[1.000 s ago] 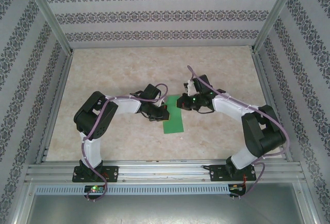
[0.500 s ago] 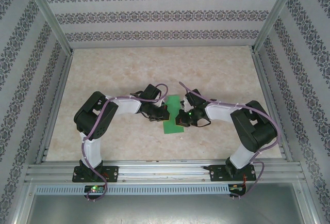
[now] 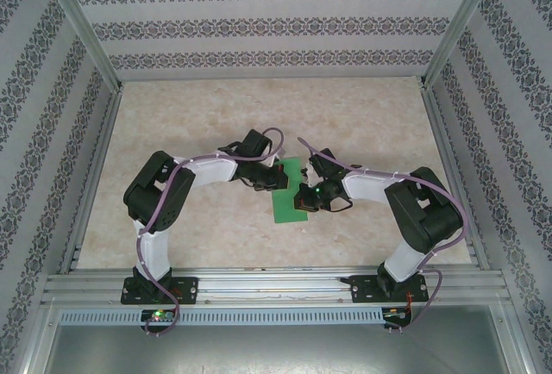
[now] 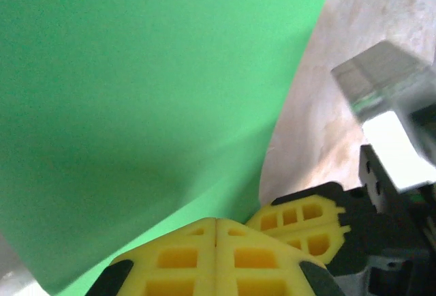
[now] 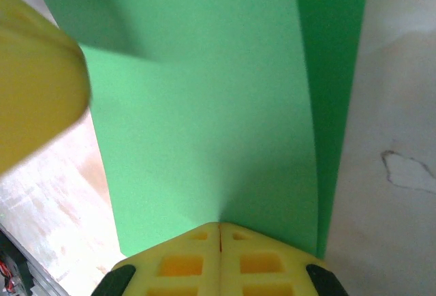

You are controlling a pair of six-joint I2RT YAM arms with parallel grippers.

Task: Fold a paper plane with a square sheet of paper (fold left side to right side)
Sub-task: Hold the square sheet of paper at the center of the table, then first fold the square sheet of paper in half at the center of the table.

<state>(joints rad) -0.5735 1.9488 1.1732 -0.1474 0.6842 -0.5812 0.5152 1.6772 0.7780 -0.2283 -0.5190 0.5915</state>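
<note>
The square sheet of paper point(image 3: 286, 208) lies on the table as a narrow bright green rectangle, folded lengthwise. My left gripper point(image 3: 278, 176) is shut, its yellow tips point(image 4: 216, 222) a little above the paper point(image 4: 150, 91) near its far left edge. My right gripper point(image 3: 301, 199) is shut too, tips point(image 5: 219, 226) down on the paper point(image 5: 204, 105) by its right edge, where a darker lower layer point(image 5: 334, 71) peeks out. Nothing sits between either pair of fingers. Each wrist view catches the other gripper's yellow fingers point(image 4: 303, 224) point(image 5: 34, 91) close by.
The beige marbled table point(image 3: 216, 115) is walled on three sides by patterned panels point(image 3: 259, 25). An aluminium rail point(image 3: 276, 286) runs along the near edge, where both arm bases are bolted. The two arms nearly meet over the paper.
The right gripper has come from the paper's far right corner down to its right edge, nearer me. The left gripper has shifted slightly farther and up. The paper lies where it was.
</note>
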